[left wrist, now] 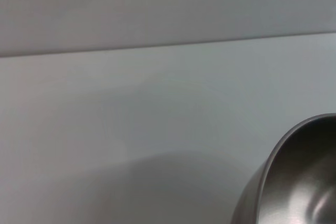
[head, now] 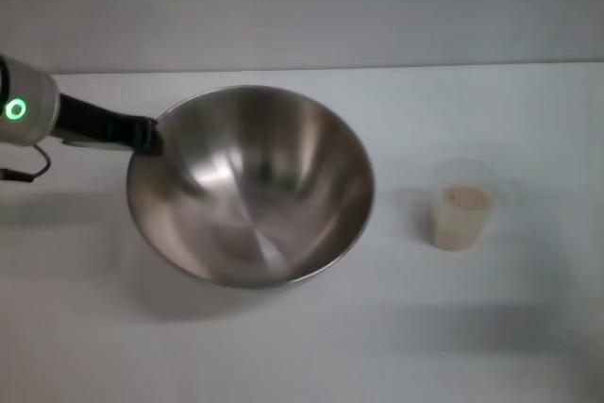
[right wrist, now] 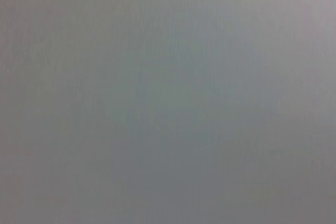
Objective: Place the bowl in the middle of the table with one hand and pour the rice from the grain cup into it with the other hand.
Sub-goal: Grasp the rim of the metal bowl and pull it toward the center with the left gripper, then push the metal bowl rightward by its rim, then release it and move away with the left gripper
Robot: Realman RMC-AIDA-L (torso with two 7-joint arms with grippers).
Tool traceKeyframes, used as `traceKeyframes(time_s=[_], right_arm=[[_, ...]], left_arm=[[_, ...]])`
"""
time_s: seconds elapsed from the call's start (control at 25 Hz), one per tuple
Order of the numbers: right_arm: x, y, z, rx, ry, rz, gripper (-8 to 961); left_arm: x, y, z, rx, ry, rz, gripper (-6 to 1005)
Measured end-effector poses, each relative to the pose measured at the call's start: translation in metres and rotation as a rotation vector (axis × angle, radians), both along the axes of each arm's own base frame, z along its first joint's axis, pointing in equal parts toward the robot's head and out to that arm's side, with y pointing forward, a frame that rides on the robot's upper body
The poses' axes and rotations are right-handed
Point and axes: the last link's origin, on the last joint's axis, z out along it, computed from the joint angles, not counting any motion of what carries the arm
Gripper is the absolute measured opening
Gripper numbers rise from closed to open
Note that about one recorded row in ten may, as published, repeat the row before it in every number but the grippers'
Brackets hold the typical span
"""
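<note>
Steel fills the middle of the head view: the bowl [head: 250, 186] is tilted, its far-left rim raised and its mouth facing up and toward the near side, with a soft shadow spread on the table [head: 528, 327] beneath it. It appears to hang in the air instead of resting flat. The left gripper [head: 151, 137] reaches in from the left and pinches that far-left rim, one dark finger showing against the metal. The left wrist view catches only a curved slice of the rim over bare white surface. The bowl is empty.

Off to the right, well apart from the bowl, the grain cup [head: 461, 216] stands upright on the table with the rice [head: 465, 198] inside it as a pale mass. Nothing touches it. The right gripper is out of sight in every view; its wrist camera shows only blank surface, so I cannot tell how its claw stands.

Risk lies in that one-sided rim grip. A wide bowl held by one edge could pivot or slip between the fingers, and if released while tilted it may rock, ring and slide toward the cup. Set down too far right, it could knock the light cup over and scatter the rice.
</note>
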Motion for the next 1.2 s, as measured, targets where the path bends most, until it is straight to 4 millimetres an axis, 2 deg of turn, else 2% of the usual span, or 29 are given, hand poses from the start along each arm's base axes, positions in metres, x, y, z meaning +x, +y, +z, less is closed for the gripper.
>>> traceKeyframes(time_s=[0.2, 0.44, 0.84, 1.2], right_arm=[[0.000, 0.000, 0.000, 0.001, 0.000, -0.001, 599], [0.000, 0.000, 0.001, 0.003, 0.000, -0.002, 599], [0.001, 0.000, 0.002, 0.001, -0.009, -0.002, 599], [0.001, 0.001, 0.003, 0.002, -0.011, 0.000, 599]], left_arm=[[0.016, 0.008, -0.007, -0.026, -0.038, -0.030, 46], [0.034, 0.020, -0.025, -0.061, -0.058, -0.055, 49], [0.038, 0.031, -0.045, -0.076, -0.065, -0.062, 54], [0.034, 0.034, -0.051, -0.066, -0.071, -0.050, 59]])
